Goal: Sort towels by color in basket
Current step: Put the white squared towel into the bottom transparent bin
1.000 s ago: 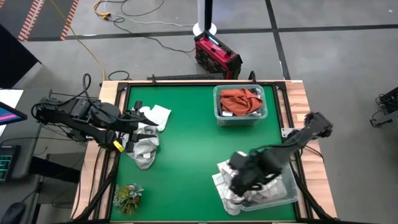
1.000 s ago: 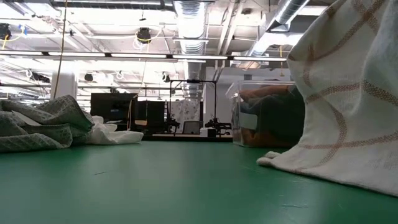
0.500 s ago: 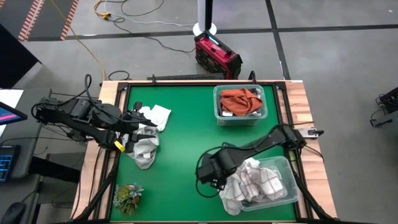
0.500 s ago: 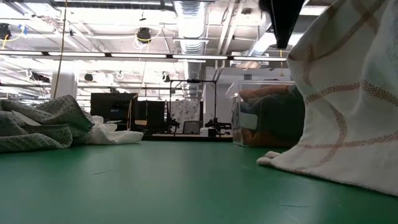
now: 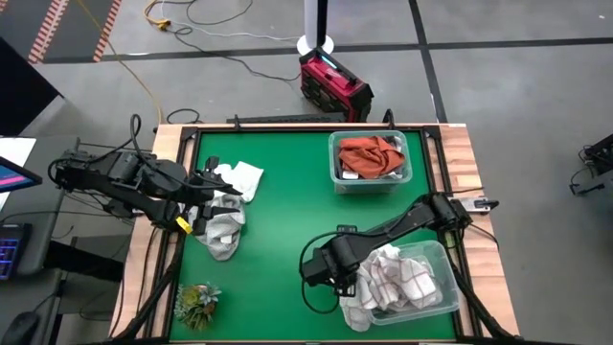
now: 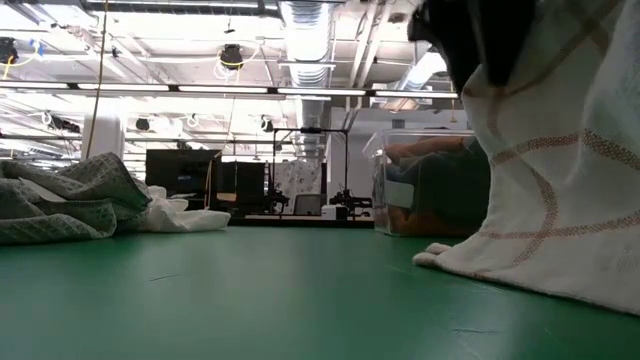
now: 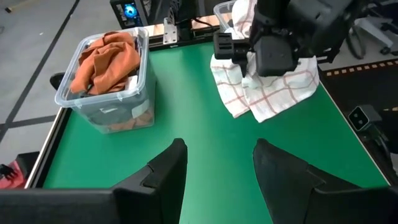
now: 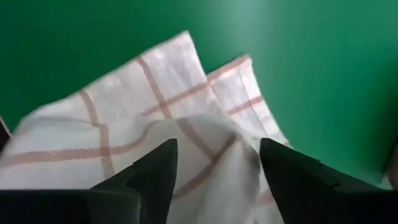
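While draped over its bin's rim, checked towel (image 5: 391, 278) trails tableward — right hand (image 5: 321, 271) beside.

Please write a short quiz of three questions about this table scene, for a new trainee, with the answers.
1. True or false: the rust-orange towel lies in the far bin.
2. The right gripper is: A) over the white checked towel's hanging edge, B) inside the far bin, C) by the green tuft.
3. Fill in: the left gripper is high above the pile of grey and white ____.

Key: 1 true; 2 A; 3 towels.
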You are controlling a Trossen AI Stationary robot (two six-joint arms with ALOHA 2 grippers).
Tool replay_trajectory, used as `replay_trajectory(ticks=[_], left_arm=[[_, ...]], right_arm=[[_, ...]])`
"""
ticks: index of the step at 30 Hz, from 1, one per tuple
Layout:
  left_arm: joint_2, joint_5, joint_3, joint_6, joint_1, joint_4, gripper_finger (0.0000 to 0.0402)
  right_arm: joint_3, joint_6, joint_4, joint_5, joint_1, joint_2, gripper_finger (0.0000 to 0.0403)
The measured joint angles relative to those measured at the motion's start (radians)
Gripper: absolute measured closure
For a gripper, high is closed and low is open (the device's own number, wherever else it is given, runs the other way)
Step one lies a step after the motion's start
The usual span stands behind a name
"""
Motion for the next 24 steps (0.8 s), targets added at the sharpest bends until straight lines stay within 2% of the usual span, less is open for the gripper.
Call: replay_trajectory(ticks=[5, 11, 13, 17, 24], left_arm=[[0.000, 0.000, 0.000, 0.001, 0.000, 0.000, 0.0228], [0.000, 0.000, 0.000, 0.006, 0.000, 0.001, 0.0228], [0.000, 0.000, 0.000, 0.007, 0.000, 0.001, 0.0228], [0.000, 0.000, 0.000, 0.007, 0.000, 0.002, 0.0228], [0.000, 0.000, 0.000, 0.007, 0.000, 0.002, 0.0228]], right_arm=[[-0.067, -0.039, 0.009, -0.025, -0.003, 0.000, 0.0220], [-0.070, -0.045, 0.006, -0.028, -0.007, -0.004, 0.0375], [-0.047, -0.028, 0.006, -0.028, 0.001, -0.013, 0.0381], [0.009, 0.054, 0.007, -0.023, 0.024, -0.066, 0.0367], [0.030, 0.283, 0.000, 0.003, 0.133, -0.218, 0.0383]])
